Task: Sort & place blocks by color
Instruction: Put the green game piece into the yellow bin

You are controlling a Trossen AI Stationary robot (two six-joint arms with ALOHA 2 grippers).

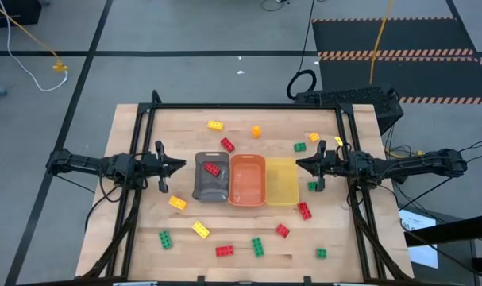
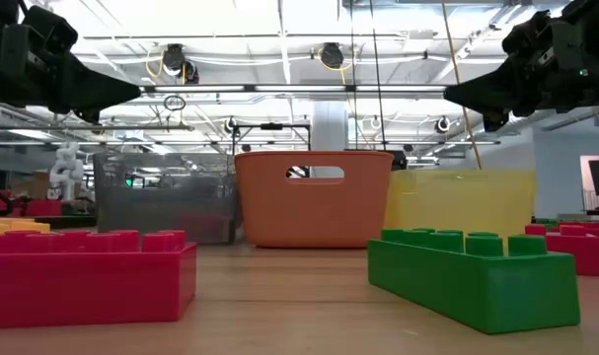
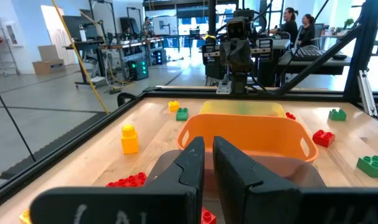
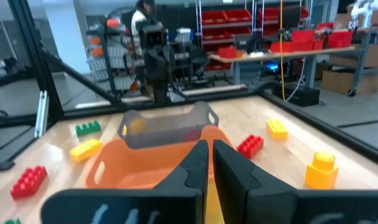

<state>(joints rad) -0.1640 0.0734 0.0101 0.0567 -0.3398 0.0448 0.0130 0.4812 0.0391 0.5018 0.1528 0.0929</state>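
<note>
Small studded blocks in red, yellow and green lie scattered on the wooden table around three trays. One red block (image 1: 213, 168) lies inside the grey tray (image 1: 202, 191). Others include a yellow block (image 1: 177, 202) near the left gripper and a green block (image 1: 312, 186) near the right one. My left gripper (image 1: 181, 165) (image 3: 208, 163) hovers shut just left of the grey tray, holding nothing. My right gripper (image 1: 300, 164) (image 4: 210, 163) hovers shut just right of the yellow tray (image 1: 282, 191), also holding nothing. Both hang well above the table in the low view (image 2: 131, 94) (image 2: 452, 94).
The grey tray, the orange tray (image 1: 248, 195) and the yellow tray stand side by side at the table's middle. A black frame (image 1: 248, 107) runs along the table's edges. More blocks lie near the front edge, such as a red one (image 1: 224, 251) and a green one (image 1: 257, 246).
</note>
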